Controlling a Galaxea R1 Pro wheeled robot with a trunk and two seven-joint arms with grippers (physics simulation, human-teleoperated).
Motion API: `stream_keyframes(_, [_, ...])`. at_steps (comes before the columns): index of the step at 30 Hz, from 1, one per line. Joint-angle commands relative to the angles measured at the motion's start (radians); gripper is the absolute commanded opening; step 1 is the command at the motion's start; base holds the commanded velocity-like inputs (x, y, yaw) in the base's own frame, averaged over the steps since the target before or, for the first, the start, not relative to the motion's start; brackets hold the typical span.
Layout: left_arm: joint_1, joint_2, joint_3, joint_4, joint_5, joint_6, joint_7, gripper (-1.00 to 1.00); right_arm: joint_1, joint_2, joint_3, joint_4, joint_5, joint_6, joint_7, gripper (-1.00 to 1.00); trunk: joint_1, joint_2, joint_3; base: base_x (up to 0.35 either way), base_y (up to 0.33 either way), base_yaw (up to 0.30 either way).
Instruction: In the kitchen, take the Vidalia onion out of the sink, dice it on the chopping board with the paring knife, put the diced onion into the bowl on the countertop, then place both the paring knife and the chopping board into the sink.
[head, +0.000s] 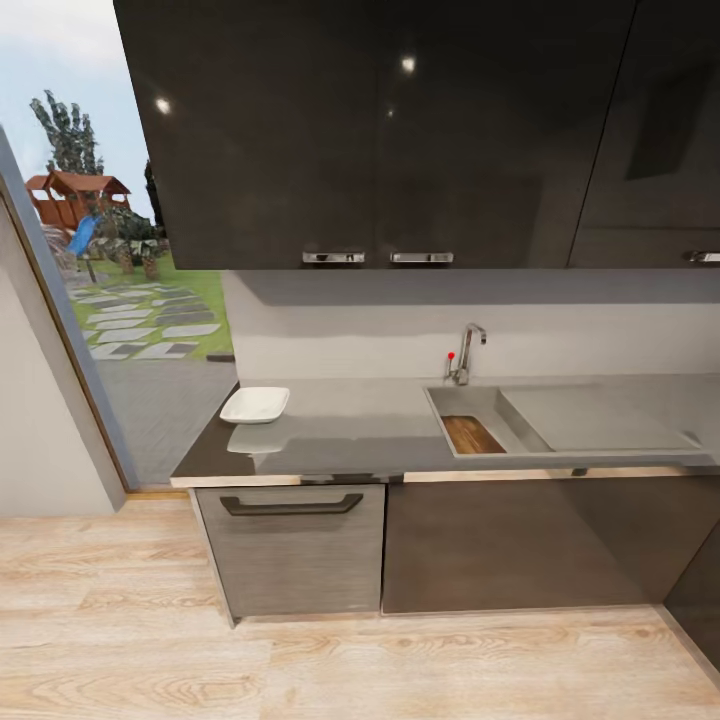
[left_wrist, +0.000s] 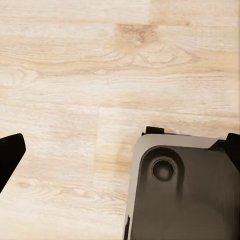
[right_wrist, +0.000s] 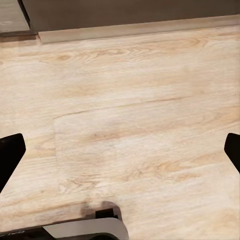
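- The kitchen runs along a pale wall under glossy dark upper cabinets (head: 400, 130), with a glass door (head: 110, 300) at one end giving onto a garden; the floor (head: 360, 660) is light wood plank.
- The worktop (head: 350, 440) is dark grey and glossy, over grey base cabinets.
- The bowl (head: 255, 404) sits near the worktop's door-side end, well apart from the sink (head: 480, 420), a sensible spot for receiving diced pieces away from the basin.
- The chopping board (head: 472, 434) lies flat inside the sink, below the tap (head: 467, 352).
- I cannot make out the onion or the paring knife.
- The left end effector (left_wrist: 120, 150) points down at the floor, fingertips far apart, so it is wide and empty.
- The right end effector (right_wrist: 120, 150) likewise faces the floor near the cabinet plinth (right_wrist: 135, 29), wide and holding nothing.
- Both arms look stowed low, probably because the robot stands back from the worktop.
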Motion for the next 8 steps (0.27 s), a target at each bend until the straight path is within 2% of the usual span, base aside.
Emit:
stream_keyframes(1, [-0.002, 0.0, -0.007, 0.004, 0.008, -0.007, 0.0, 1.0, -0.001, 0.0, -0.003, 0.001, 0.01, -0.002, -0.008, 1.0, 0.001, -0.002, -0.002, 0.0, 0.0, 0.0])
stream_keyframes(8, [-0.002, -0.001, -0.007, 0.004, 0.009, -0.007, 0.001, 1.0, -0.001, 0.0, -0.003, 0.001, 0.011, -0.002, -0.008, 1.0, 0.001, -0.002, -0.002, 0.0, 0.0, 0.0])
